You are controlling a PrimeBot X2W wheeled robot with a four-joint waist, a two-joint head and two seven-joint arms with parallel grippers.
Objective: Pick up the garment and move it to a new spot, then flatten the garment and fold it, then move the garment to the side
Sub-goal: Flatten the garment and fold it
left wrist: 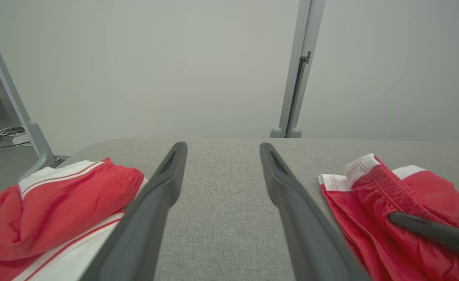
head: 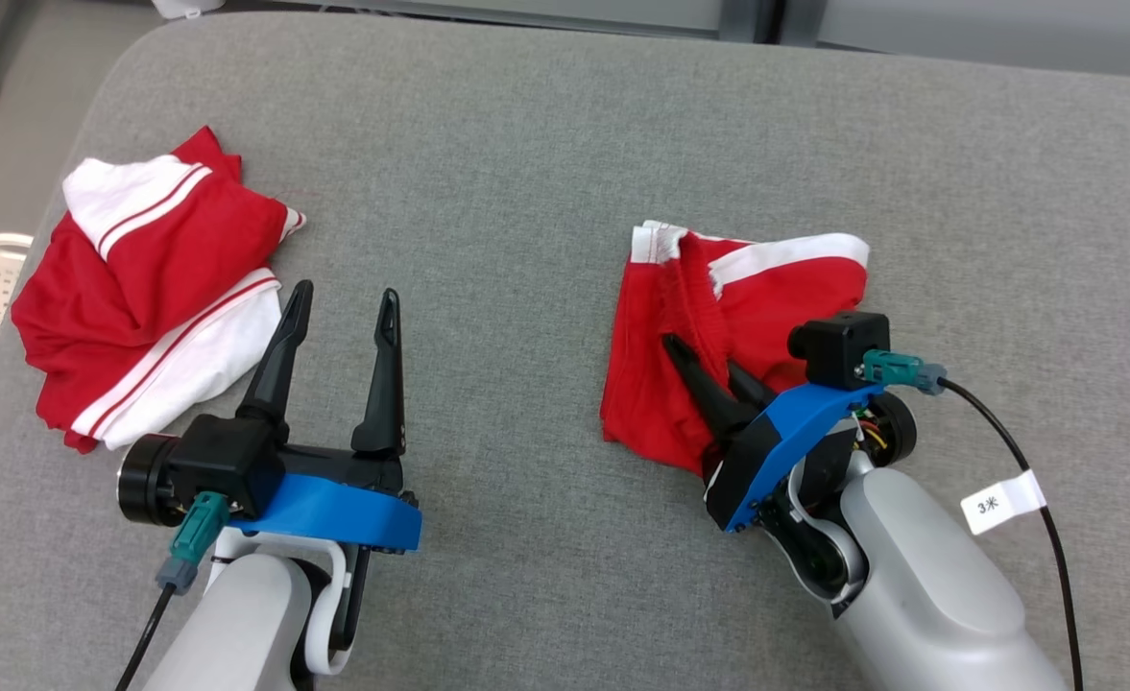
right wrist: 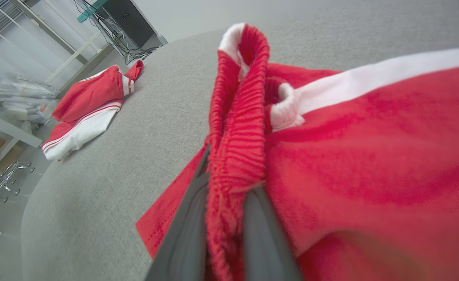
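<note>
Pinching the crumpled red, white-banded garment (head: pixel 776 288) by its waistband (right wrist: pixel 237 128), right claw (head: pixel 704 369) clamps; left claw (head: pixel 346 293) gapes.

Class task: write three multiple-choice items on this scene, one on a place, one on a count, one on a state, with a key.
1. Where is the left gripper?
A. Over bare table between the left garment and the right garment.
B. On top of the left garment.
C. Beyond the table's far edge.
2. How many red-and-white garments lie on the table?
A. One.
B. Two.
C. Four.
3. What state is the right gripper in?
A. Open, holding nothing.
B. Shut on the right garment's waistband.
C. Shut on a bottle.
Key: 1 A, grey cover shows beneath it; 2 B, one lies on each side; 3 B, the ribbed band sits in its jaws.
</note>
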